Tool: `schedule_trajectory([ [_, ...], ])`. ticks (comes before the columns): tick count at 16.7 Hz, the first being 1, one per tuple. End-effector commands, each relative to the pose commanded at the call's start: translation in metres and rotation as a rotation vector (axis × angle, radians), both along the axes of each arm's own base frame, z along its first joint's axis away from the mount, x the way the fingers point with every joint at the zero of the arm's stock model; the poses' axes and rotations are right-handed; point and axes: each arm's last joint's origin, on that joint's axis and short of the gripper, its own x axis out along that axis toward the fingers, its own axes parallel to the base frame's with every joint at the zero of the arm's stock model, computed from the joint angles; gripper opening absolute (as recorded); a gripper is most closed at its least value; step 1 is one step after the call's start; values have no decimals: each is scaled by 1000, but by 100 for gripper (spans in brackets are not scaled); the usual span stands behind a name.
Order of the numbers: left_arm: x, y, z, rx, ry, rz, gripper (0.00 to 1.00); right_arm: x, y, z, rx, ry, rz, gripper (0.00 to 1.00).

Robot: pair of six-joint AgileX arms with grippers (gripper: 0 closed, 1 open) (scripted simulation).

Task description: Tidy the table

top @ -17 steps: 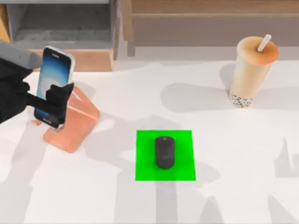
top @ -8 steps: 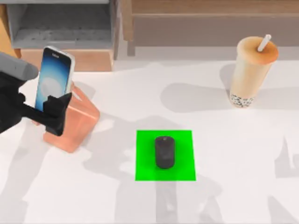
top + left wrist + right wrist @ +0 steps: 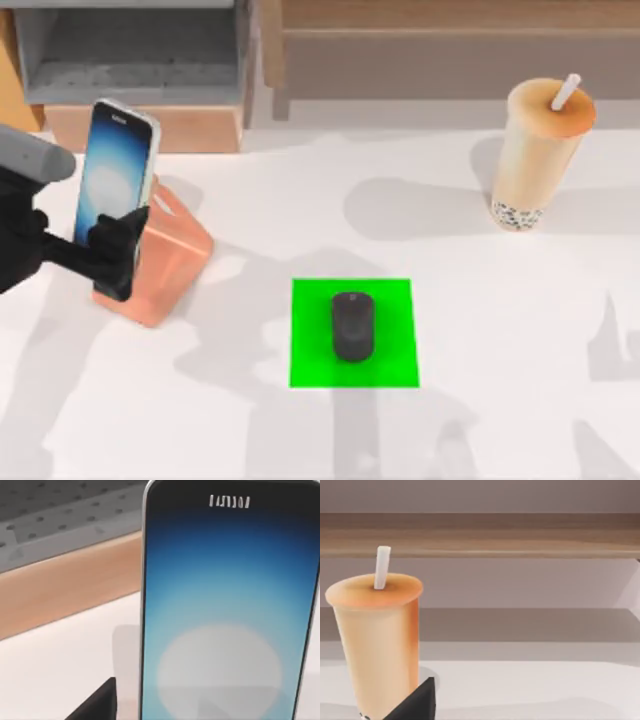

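My left gripper (image 3: 108,258) is at the left of the white table (image 3: 250,430), open in front of the lower end of a smartphone (image 3: 120,170). The phone stands nearly upright, lit screen facing the front of the table, right over the orange phone stand (image 3: 172,262); its lower edge is hidden by the gripper. The phone's screen (image 3: 225,620) looms close in the left wrist view. A black mouse (image 3: 352,325) lies on the green patch (image 3: 310,365). A dark part of my right gripper (image 3: 420,702) shows in the right wrist view, near the bubble tea cup (image 3: 377,645).
The bubble tea cup (image 3: 540,150) with a white straw stands at the back right. A wooden shelf unit with a grey compartment (image 3: 130,60) runs along the back edge. Bare tabletop lies between the stand, the patch and the cup.
My left gripper has moved a little to the front left without the phone, and the phone has stayed still. The mouse and the cup have not moved.
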Motion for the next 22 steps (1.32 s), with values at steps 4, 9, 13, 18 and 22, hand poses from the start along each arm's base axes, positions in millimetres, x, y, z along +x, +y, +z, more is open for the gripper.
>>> schedule_trajectory([
  [4, -23, 7, 4, -9, -61, 65, 100, 0, 0, 0, 0, 0, 0, 100],
  [9, -64, 19, -1, -36, -181, 198, 100, 0, 0, 0, 0, 0, 0, 100],
  [13, -95, 27, -14, -77, -319, 318, 100, 0, 0, 0, 0, 0, 0, 100],
  [18, -110, 33, -35, -118, -423, 428, 100, 0, 0, 0, 0, 0, 0, 100],
  [22, -111, 34, -39, -124, -432, 447, 100, 0, 0, 0, 0, 0, 0, 100],
])
